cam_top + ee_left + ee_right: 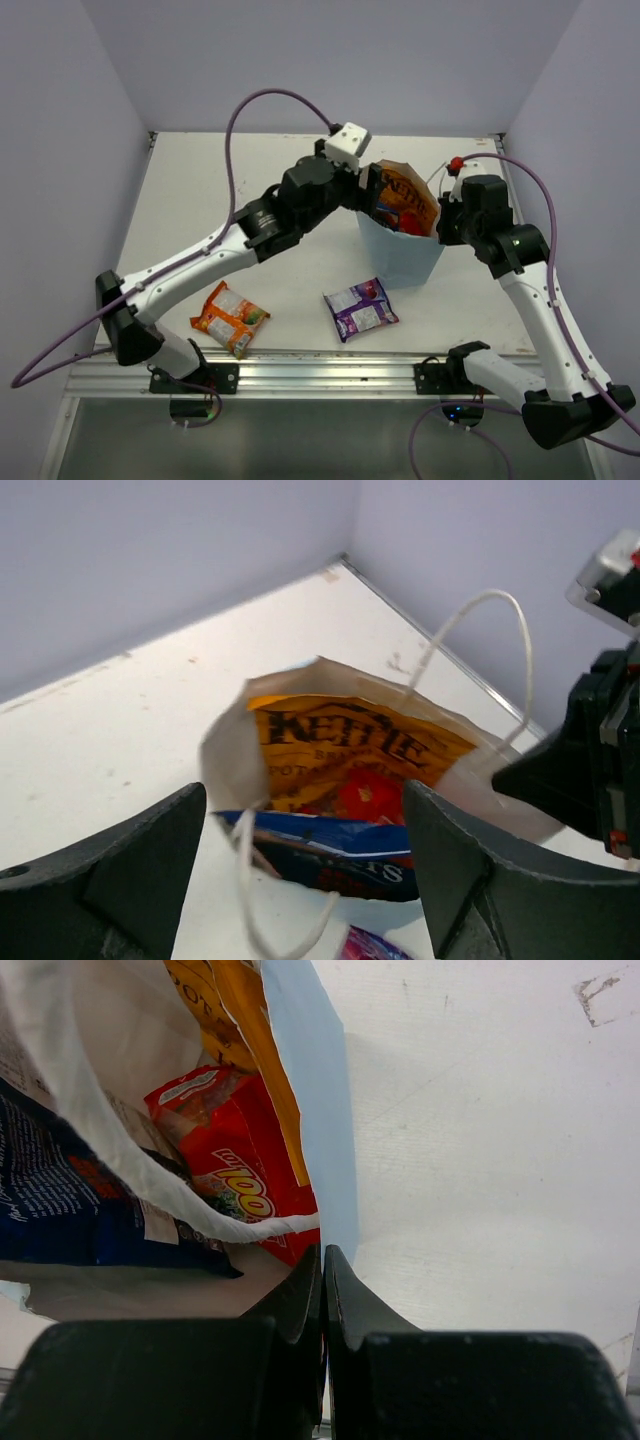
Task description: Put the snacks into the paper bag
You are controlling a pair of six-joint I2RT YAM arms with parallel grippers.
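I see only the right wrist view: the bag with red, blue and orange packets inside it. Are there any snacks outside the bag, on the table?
Observer: Yes, two. An orange-white packet lies on the table, toward its near left side.
Operator: And the second one?
Observer: A purple-white packet lies in front of the paper bag, apart from it.
Operator: Where is the left pincer?
Observer: The left pincer hangs open above the bag's mouth, with nothing between its fingers.
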